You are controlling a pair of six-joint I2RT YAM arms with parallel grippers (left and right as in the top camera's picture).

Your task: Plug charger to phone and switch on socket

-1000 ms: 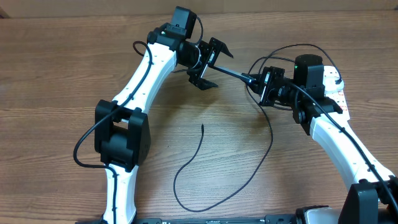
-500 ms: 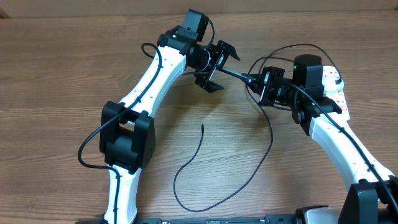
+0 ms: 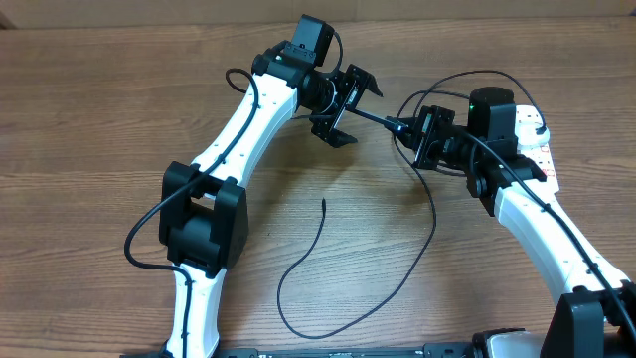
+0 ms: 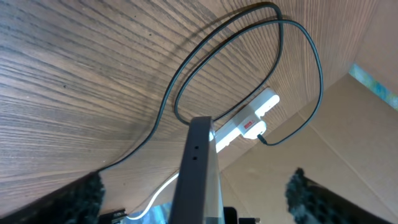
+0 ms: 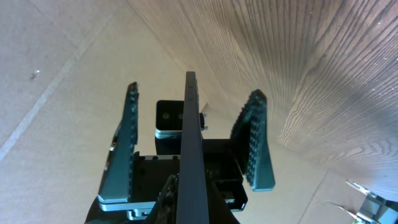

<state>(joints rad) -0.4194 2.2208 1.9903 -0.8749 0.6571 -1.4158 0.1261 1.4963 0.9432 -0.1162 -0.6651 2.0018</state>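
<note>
Overhead: the right end effector is clamped tight on one end of the phone. It holds the phone edge-on above the bench, nearer the far edge than the near one and a little right of the middle. The phone's free end points at the left end effector, whose jaws stand wide apart, one on each side of that end. The socket lies by the right edge, mostly under the right arm. The charger runs from there in a loose loop across the middle of the bench toward the near edge. Its free tip lies on the wood below the phone, well apart from it.

Left wrist: the phone stands as a thin dark slab in the centre. The left fingers sit low at either side, with clear gaps to it. Beyond, the socket lies on the wood beside a cardboard wall, with the charger curling round it.

Right wrist: the phone rises as a narrow edge from the bottom centre. The left fingers flank it, not touching, and nothing is in their grasp.
</note>
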